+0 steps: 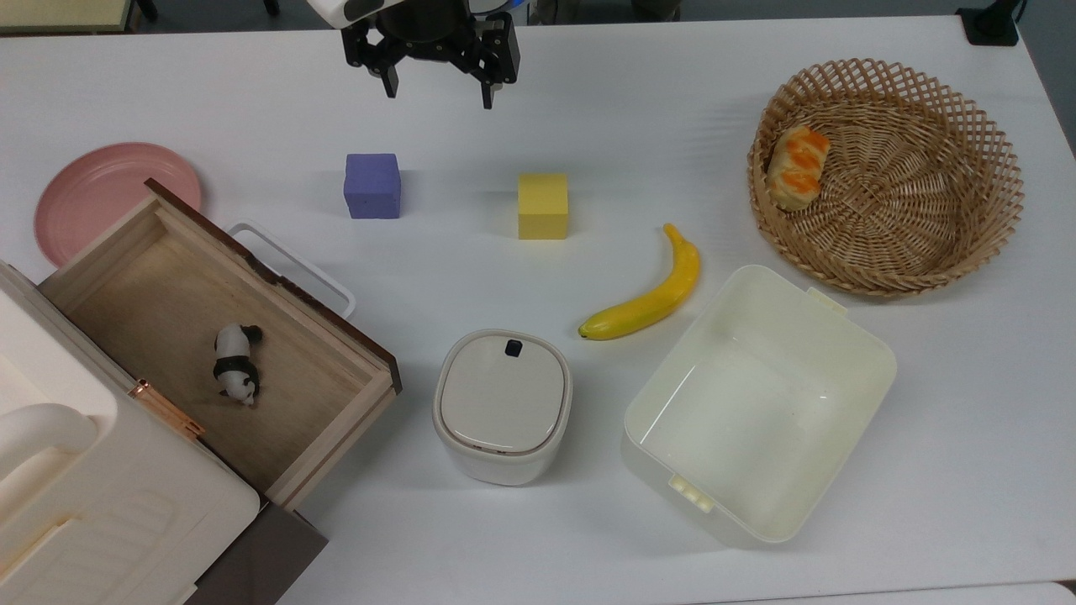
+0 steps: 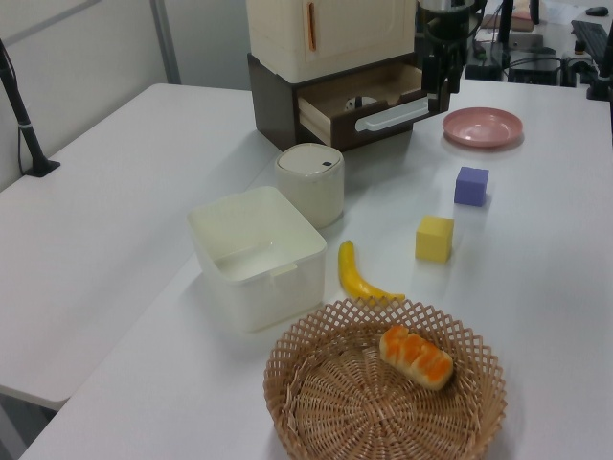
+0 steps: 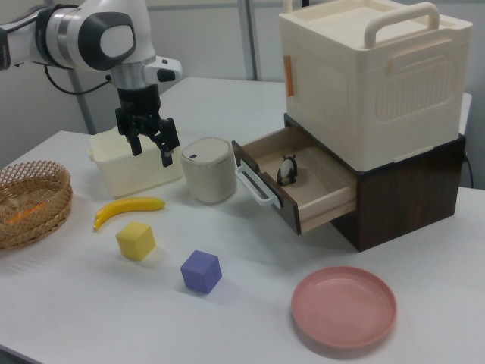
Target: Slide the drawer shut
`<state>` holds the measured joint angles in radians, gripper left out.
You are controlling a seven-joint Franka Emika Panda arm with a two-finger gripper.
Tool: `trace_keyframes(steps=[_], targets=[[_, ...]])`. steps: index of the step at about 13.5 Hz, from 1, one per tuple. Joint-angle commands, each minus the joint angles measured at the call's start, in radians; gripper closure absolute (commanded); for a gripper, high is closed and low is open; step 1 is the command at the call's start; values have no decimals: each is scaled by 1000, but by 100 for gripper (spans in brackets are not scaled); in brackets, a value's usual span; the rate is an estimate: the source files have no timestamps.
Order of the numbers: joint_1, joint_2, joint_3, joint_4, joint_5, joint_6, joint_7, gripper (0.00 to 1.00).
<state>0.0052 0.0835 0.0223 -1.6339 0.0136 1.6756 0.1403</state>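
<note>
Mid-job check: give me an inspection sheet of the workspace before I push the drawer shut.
Surface: white table, dry.
Job's things: drawer pulled open, white handle facing out; panda figure lying inside.
Clutter: lidded bin beside the drawer, cream tub, banana, yellow block, purple block, pink plate, basket holding bread.
Tool: tool open, above the table, apart from the handle.
Cables: black cables behind.
Surroundings: wall and computer gear beyond the table.

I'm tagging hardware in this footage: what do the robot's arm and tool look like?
The arm is glossy white with rounded segments and dark grey, nearly black joint caps. A black cable trails off behind it in the right view. The tool is black and angular, with two slim black fingers set on a wider black body.
</note>
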Motion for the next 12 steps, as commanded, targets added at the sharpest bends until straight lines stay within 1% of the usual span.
trace_keyframes(steps=[1, 12], targets=[[7, -19, -4, -17, 11, 21, -22, 0], [9, -19, -4, -17, 6, 10, -24, 1]])
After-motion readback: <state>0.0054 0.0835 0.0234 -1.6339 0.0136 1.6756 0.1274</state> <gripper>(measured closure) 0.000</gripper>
